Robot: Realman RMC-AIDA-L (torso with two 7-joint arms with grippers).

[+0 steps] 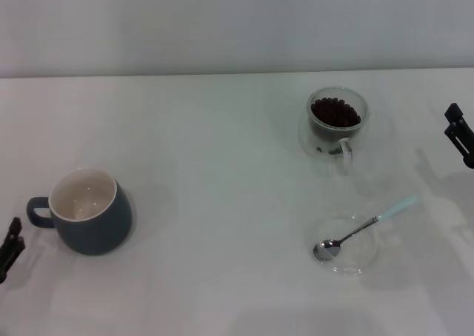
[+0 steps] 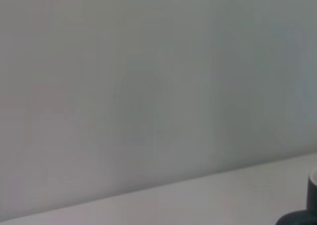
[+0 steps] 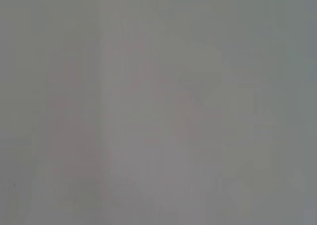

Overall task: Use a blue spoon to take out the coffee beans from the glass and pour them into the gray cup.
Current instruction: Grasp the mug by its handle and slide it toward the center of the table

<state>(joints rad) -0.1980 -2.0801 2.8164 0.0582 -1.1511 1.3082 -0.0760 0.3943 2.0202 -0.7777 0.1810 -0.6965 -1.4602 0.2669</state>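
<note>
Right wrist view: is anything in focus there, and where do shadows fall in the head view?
Right wrist view: only a blank grey surface, nothing sharp. Head view: soft shadows lie right of the gray cup and under the blue spoon; lighting is even.

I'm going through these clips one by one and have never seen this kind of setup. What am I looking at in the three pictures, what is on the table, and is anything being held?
This is a two-armed robot seen through its own cameras. The wide picture comes from its head, looking down on a white table. The other two come from cameras on its wrists; they show almost only blank wall, with a dark sliver at one corner of the left one.

In the head view, the left gripper sits at the left edge and the right gripper at the right edge. Both are away from every object and hold nothing.

On the table: the gray cup, empty inside, near the left side; the glass with coffee beans at the far right; and nearer, the blue spoon resting with its bowl in a shallow clear dish.
</note>
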